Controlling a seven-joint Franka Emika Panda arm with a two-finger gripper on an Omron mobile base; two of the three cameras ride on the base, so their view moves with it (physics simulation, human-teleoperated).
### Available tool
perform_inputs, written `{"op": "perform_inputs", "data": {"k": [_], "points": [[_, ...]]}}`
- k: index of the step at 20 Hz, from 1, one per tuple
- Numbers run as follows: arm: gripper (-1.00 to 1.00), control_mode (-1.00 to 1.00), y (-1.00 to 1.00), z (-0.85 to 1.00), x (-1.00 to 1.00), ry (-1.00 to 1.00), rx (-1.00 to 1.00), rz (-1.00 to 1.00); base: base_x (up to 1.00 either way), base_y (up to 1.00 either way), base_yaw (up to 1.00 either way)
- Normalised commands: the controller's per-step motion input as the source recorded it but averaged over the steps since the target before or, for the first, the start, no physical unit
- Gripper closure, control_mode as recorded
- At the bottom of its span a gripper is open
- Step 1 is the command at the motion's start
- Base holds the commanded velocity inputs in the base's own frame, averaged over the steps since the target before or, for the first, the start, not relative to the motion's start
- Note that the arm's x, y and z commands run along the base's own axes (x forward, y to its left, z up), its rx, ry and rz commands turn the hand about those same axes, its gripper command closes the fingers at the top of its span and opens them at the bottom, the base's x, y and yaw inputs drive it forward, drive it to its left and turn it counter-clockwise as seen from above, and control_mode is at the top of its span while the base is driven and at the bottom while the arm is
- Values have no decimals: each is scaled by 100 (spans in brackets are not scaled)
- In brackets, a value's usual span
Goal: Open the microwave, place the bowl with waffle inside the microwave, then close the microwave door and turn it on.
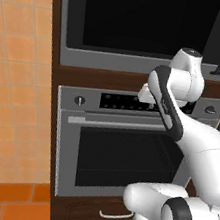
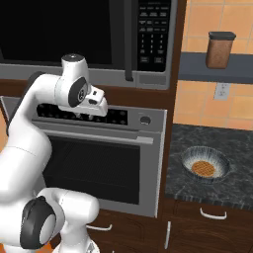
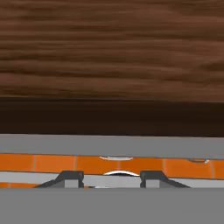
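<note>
The microwave door (image 2: 64, 34) is shut — opening it comes first. The gripper (image 3: 111, 178) is partly open and holds nothing. The bowl (image 2: 205, 165) with the waffle (image 2: 203, 168) waits on the counter (image 2: 232, 143) near its front edge. Next — reach up to the black handle (image 2: 129, 44).

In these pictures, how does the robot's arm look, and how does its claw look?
The arm is made of glossy white rounded links with dark grey or black bands and round caps at the joints. A white boxy hand sits at its end. The claw has two small dark finger tips with flat tops. No cables can be seen.
</note>
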Motion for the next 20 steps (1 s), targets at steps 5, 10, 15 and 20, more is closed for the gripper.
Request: {"op": "perform_inputs", "data": {"k": [5, 10, 15, 20], "points": [[-100, -100, -4, 0, -53, 0, 0, -2, 0, 0, 0], [-100, -100, -16, 25, -42, -12, 0, 0, 0, 0, 0], [-100, -100, -32, 43, -5, -21, 0, 0, 0, 0, 0], [-100, -100, -46, 57, 0, -17, 0, 0, 0, 0, 0]]}}
